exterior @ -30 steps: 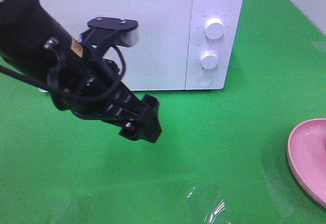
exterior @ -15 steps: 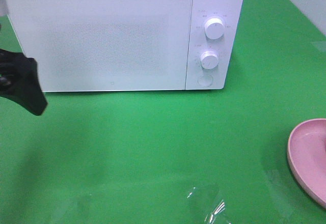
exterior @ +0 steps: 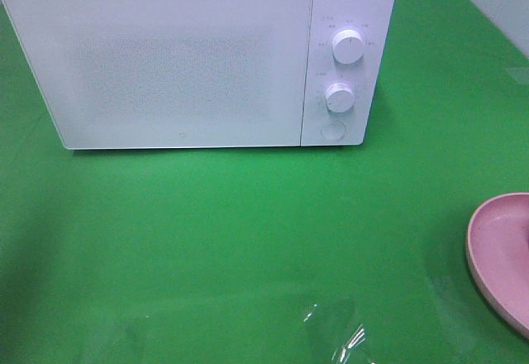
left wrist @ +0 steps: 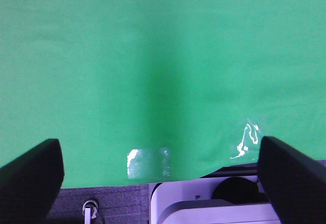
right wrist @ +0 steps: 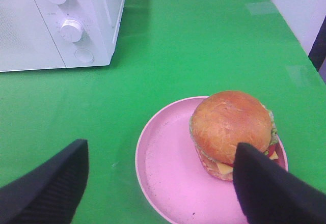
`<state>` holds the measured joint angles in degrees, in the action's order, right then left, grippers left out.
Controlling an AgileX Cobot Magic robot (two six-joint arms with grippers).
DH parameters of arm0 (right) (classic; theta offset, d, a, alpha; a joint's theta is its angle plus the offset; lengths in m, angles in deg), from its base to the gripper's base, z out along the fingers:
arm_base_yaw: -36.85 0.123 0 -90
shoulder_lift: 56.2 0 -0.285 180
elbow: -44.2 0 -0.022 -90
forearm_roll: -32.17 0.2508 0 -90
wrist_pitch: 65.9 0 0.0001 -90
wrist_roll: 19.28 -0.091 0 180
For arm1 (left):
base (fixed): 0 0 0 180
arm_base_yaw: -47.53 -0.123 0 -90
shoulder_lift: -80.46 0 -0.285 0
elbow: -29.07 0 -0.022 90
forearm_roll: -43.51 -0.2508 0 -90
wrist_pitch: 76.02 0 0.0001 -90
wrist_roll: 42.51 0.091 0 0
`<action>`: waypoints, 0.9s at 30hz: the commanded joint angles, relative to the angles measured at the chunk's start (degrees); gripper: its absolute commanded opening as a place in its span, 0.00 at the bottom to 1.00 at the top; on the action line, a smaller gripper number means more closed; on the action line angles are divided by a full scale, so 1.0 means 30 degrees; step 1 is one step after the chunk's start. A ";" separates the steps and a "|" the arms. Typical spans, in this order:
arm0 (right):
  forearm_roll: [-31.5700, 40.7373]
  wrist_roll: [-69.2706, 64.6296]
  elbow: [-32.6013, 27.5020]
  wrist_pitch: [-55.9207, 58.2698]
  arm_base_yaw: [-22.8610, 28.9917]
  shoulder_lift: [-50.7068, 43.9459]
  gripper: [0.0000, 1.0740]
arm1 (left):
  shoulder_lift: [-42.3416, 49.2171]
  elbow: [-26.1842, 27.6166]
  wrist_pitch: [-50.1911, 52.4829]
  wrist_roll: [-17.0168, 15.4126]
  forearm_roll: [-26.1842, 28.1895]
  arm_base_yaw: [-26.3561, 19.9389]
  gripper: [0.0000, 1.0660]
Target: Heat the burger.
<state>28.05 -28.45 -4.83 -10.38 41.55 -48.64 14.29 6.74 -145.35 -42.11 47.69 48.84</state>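
Note:
The burger (right wrist: 231,126), with a golden-brown bun and green lettuce, sits on a pink plate (right wrist: 168,168) in the right wrist view. My right gripper (right wrist: 160,183) hangs open above the plate, one dark finger (right wrist: 270,188) in front of the burger's near side. In the exterior high view only the plate's rim (exterior: 488,256) shows at the right edge; the burger is out of frame there. The white microwave (exterior: 198,58) stands at the back with its door shut. My left gripper (left wrist: 158,175) is open over bare green cloth near the table's front edge.
Two white knobs (exterior: 348,45) and a round button (exterior: 332,131) sit on the microwave's right panel. Green cloth (exterior: 248,240) covers the table. Patches of clear tape (exterior: 335,331) glint near the front edge. A white wall edges the far right.
My left arm, which was in front of the microwave a second ago, has swung away to the left and out of the exterior high view. The microwave door now shows fully.

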 commanded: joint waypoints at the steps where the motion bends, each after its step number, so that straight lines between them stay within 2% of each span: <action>1: 0.0000 0.0057 0.0000 -0.0134 -0.0115 -0.0497 0.70 | 0.2922 -0.2139 -0.0286 -0.0019 -0.0707 -0.0573 0.89; 3: 0.0000 0.0057 0.0000 -0.0134 -0.0115 -0.0497 0.70 | 0.3476 -0.2578 -0.0229 0.0076 -0.0840 -0.0573 0.89; 4: 0.0000 0.0057 0.0000 -0.0134 -0.0115 -0.0497 0.70 | 0.4985 -0.3743 0.0095 0.0153 -0.0974 -0.0573 0.89; 5: 0.0000 0.0057 0.0000 -0.0134 -0.0115 -0.0497 0.70 | 0.4985 -0.3743 0.0095 0.0153 -0.0974 -0.0573 0.89; 6: 0.0000 0.0057 0.0000 -0.0134 -0.0115 -0.0497 0.70 | 0.6455 -0.4832 0.0516 0.0153 -0.0974 -0.0573 0.89; 9: 0.0000 0.0057 0.0000 -0.0134 -0.0115 -0.0497 0.70 | 0.7659 -0.5768 0.0764 0.0153 -0.0974 -0.0573 0.89; 11: 0.0000 0.0057 0.0000 -0.0134 -0.0115 -0.0497 0.70 | 0.9664 -0.7678 0.1451 0.0134 -0.0955 -0.0573 0.89; 14: 0.0000 0.0057 0.0000 -0.0134 -0.0115 -0.0497 0.70 | 1.0199 -0.8079 0.1891 0.0134 -0.0955 -0.0573 0.89; 15: 0.0000 0.0057 0.0000 -0.0134 -0.0115 -0.0497 0.70 | 1.1287 -0.8442 0.2674 0.0019 -0.0707 -0.0573 0.89; 27: 0.0000 0.0057 0.0000 -0.0134 -0.0115 -0.0497 0.70 | 1.6921 -0.8422 0.2674 0.0076 -0.0306 -0.0573 0.89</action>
<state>28.05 -28.45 -4.83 -10.38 41.55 -48.64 61.73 -18.41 -137.90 -41.76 45.86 47.24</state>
